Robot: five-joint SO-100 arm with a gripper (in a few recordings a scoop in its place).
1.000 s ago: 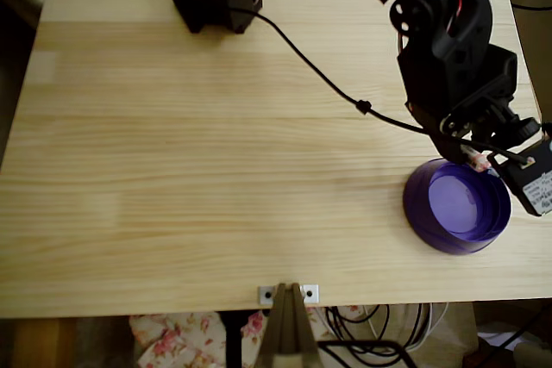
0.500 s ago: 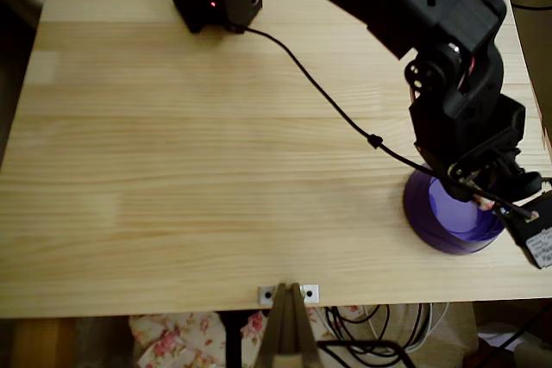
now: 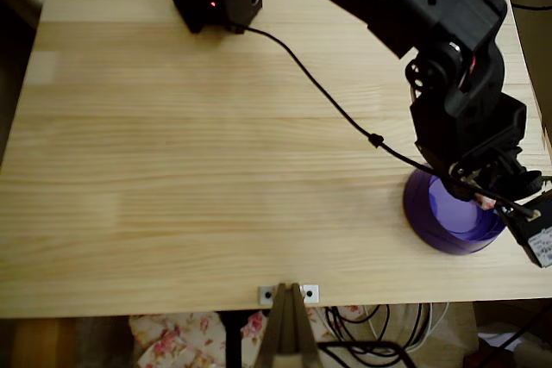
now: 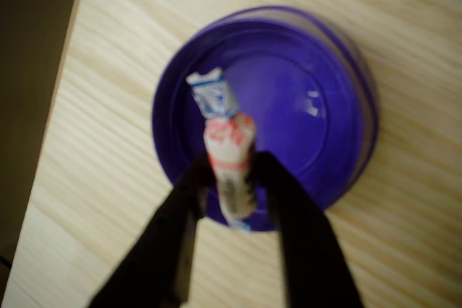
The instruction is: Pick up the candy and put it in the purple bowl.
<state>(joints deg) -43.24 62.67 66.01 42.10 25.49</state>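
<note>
Gripper [image 4: 231, 178] still clamps candy [image 4: 227, 156] over purple bowl [image 4: 317, 106] — barely moved since earlier frame.

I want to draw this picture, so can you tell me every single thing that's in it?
candy: one, pinkish-white with a blue twisted end, pinched in the gripper above the bowl.
bowl: one, purple, near the table's right edge in the overhead view.
table: one, pale wood, under everything.
cable: one, black, running across the table toward the arm.
bracket: one, silver, at the table's near edge.
gripper: one, black, shut on the candy.
</note>
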